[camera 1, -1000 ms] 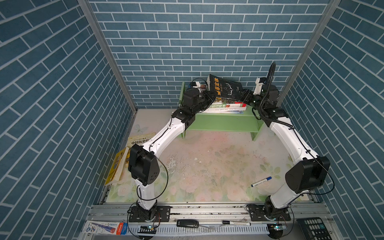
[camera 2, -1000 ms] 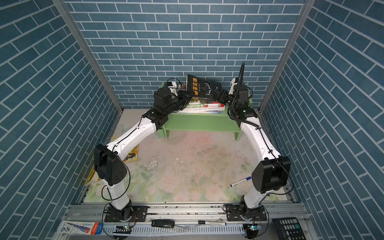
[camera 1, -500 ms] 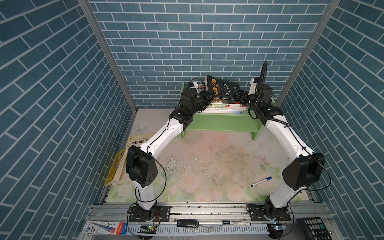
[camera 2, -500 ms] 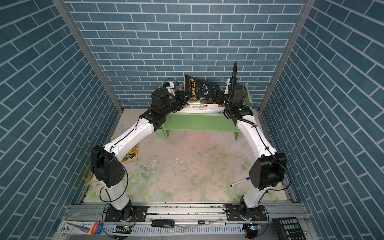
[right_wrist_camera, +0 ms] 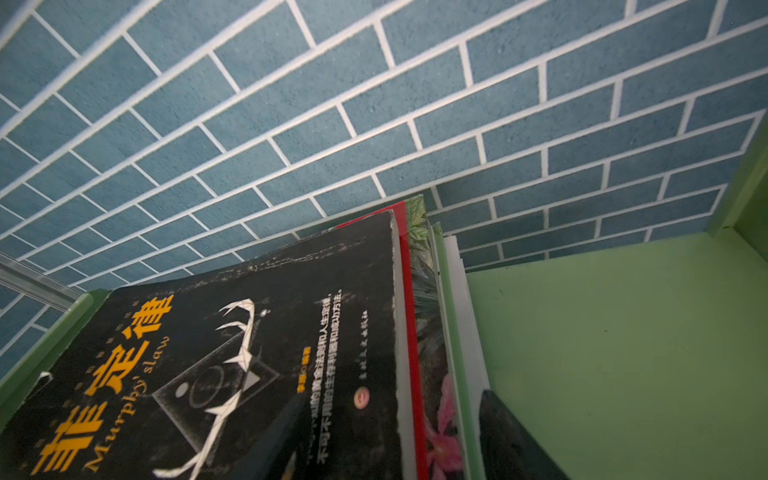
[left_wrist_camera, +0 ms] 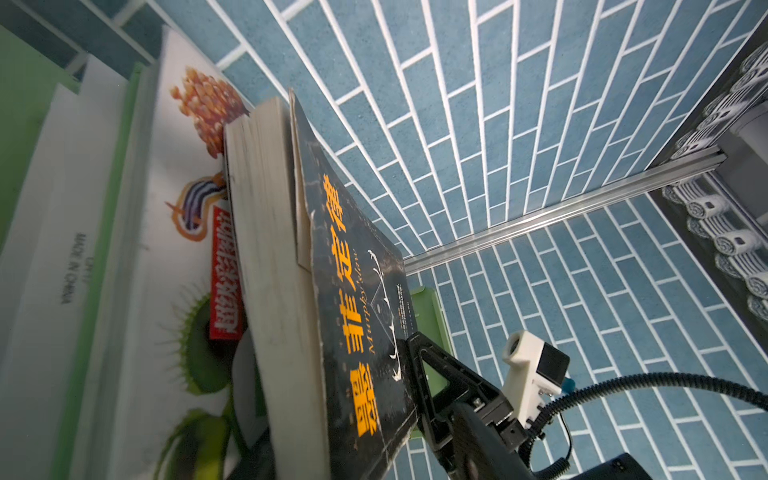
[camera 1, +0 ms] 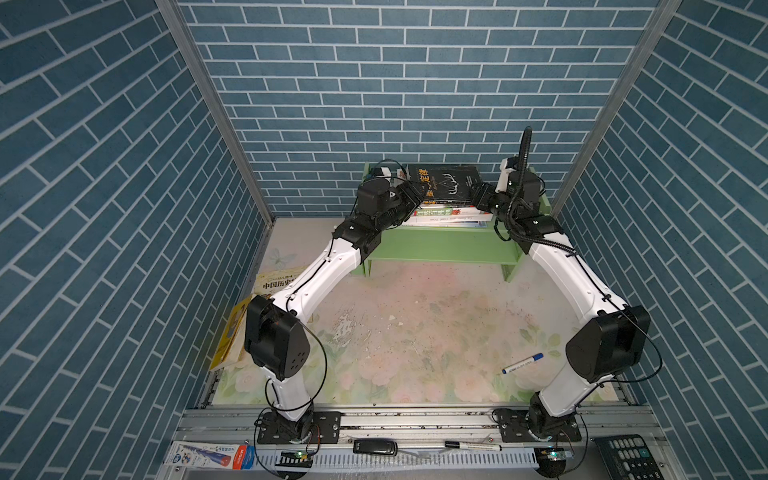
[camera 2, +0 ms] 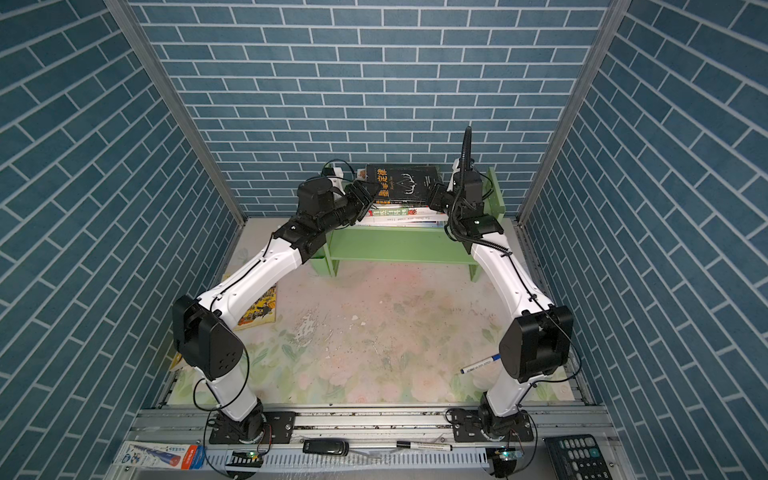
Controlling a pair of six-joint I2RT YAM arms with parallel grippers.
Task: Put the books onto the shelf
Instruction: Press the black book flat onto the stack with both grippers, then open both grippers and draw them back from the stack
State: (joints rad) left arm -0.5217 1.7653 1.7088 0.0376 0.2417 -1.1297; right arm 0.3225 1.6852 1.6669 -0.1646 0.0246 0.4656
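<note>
Release step, it seems: the black book [camera 1: 446, 185] rests atop the pile [camera 1: 451, 216] on the shelf [camera 1: 440, 245], right gripper [camera 1: 477, 194] gaping round its end, left gripper [camera 1: 413, 194] opening at the other; next, back both off without dragging it.

Your top views: high, front, looking down on whole table [camera 1: 415, 332]; both wrist cams v. close, sharing the black book [left_wrist_camera: 361, 291].

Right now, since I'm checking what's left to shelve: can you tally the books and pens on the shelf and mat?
Books stacked on the shelf: 4, black book on top
Books not yet shelved: 2, a yellow illustrated book and a second yellow book
Marker pen: 1
Total: 7
</note>
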